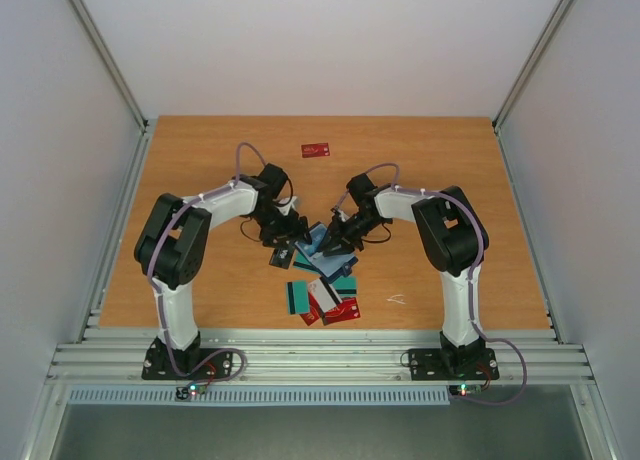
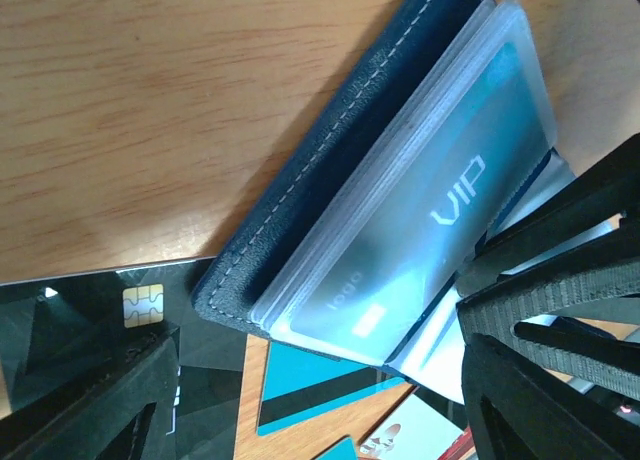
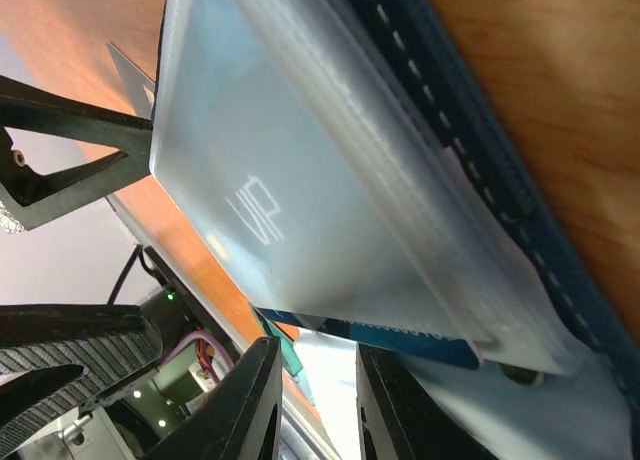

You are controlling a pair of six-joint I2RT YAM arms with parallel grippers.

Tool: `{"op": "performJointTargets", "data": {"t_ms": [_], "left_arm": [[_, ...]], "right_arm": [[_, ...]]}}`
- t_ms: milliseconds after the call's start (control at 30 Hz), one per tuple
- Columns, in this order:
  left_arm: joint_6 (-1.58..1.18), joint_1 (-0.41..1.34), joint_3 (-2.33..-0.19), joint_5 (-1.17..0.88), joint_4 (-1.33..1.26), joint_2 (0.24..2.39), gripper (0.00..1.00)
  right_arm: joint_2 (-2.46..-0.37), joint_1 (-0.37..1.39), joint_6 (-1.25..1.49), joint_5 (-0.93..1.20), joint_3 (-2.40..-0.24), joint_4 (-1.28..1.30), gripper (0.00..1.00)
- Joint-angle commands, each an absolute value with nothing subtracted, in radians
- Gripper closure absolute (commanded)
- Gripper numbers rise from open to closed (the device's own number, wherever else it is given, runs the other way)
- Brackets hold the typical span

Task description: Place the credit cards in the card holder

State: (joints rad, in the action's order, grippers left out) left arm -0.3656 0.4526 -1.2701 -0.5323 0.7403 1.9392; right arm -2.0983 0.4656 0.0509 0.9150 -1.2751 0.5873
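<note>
The card holder [image 1: 314, 240] lies open at the table's middle, navy outside [image 2: 330, 170] with clear sleeves; a pale "VIP" card [image 2: 440, 230] sits in the top sleeve, also in the right wrist view [image 3: 300, 180]. My right gripper [image 1: 336, 240] is part open at the holder's light inner flap [image 3: 330, 380]. My left gripper [image 1: 286, 242] is open, its fingers [image 2: 90, 400] spread either side of the holder's near end. A dark grey chip card [image 2: 120, 310] lies under its left finger, its corner tucked under the holder. Loose credit cards [image 1: 322, 300], teal [image 2: 320, 385], white and red, lie just in front.
A single red card [image 1: 316, 150] lies far back on the wooden table [image 1: 200, 160]. Metal frame posts and grey walls bound the table's sides. The rail [image 1: 320, 360] with both arm bases runs along the near edge.
</note>
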Motion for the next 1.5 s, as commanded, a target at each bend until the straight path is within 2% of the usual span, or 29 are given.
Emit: {"op": "performJointTargets", "data": {"t_ms": [0,367,833,1233,1467], "left_arm": [[-0.373,0.446,-1.273,-0.504,0.713,1.963,0.20],[-0.440,0.428,-1.211,-0.704,0.503,2.011,0.21],[-0.426,0.420,-1.090,-0.838,0.260,1.917,0.28],[-0.284,0.417,-1.122,-0.678,0.403,1.865,0.33],[-0.228,0.416,-1.156,-0.606,0.469,1.850,0.31]], "right_arm": [[-2.143,0.474,0.037,0.861,-1.266,0.598,0.77],[-2.168,0.475,0.017,0.861,-1.299,0.633,0.78],[-2.180,0.474,0.000,0.854,-1.302,0.648,0.78],[-2.105,0.473,-0.079,0.890,-1.344,0.721,0.77],[-1.991,0.454,-0.111,0.919,-1.357,0.794,0.74]]}}
